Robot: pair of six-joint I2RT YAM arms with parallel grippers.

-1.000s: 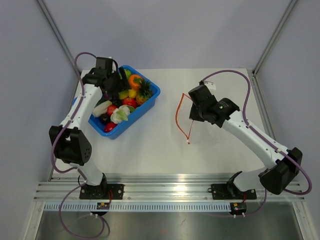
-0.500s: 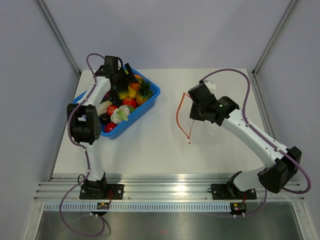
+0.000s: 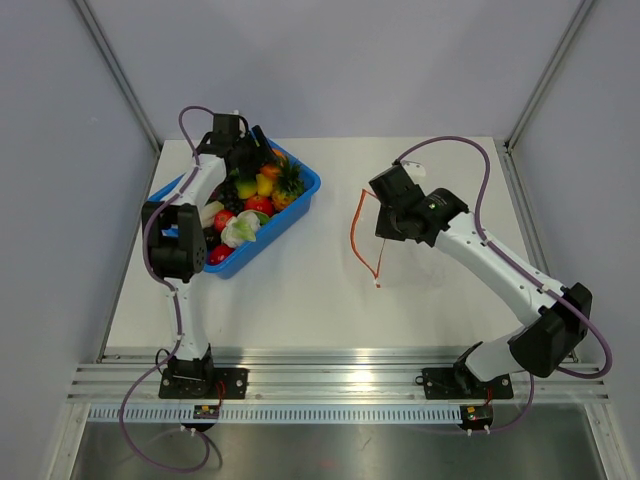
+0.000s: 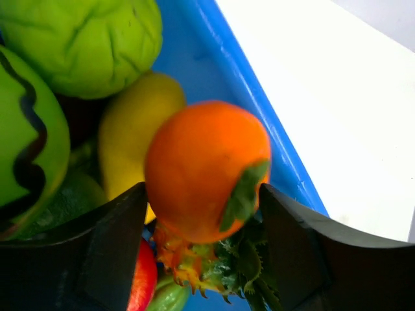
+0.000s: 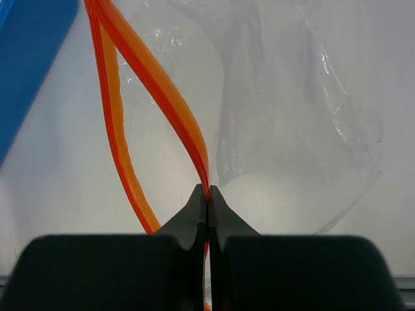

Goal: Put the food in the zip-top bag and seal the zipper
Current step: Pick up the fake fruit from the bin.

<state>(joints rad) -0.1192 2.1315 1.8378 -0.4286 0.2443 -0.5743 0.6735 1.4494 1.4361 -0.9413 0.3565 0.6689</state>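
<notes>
The food [image 3: 252,208] is piled in a blue bin [image 3: 303,193] at the back left. My left gripper [image 3: 250,160] reaches down into the pile. In the left wrist view an orange [image 4: 201,162] lies on a leafy pineapple top [image 4: 249,262], and my left gripper [image 4: 202,192] is closing its jaws on it. The clear zip-top bag [image 5: 292,116] hangs over the table's middle with its mouth gaping. My right gripper [image 5: 207,191] is shut on one strand of the orange-red zipper [image 5: 155,84], which shows as a loop [image 3: 354,235] beside the gripper [image 3: 385,235].
A yellow lemon [image 4: 133,129], a green apple [image 4: 91,39] and a red piece [image 4: 141,278] crowd around the orange inside the bin's blue wall [image 4: 240,78]. The bin's corner [image 5: 26,58] shows at the upper left of the right wrist view. Grey walls enclose the table.
My left arm has swung further over the bin, bringing its gripper onto the orange at the back. The right gripper, still holding the zipper, has shifted slightly left.
</notes>
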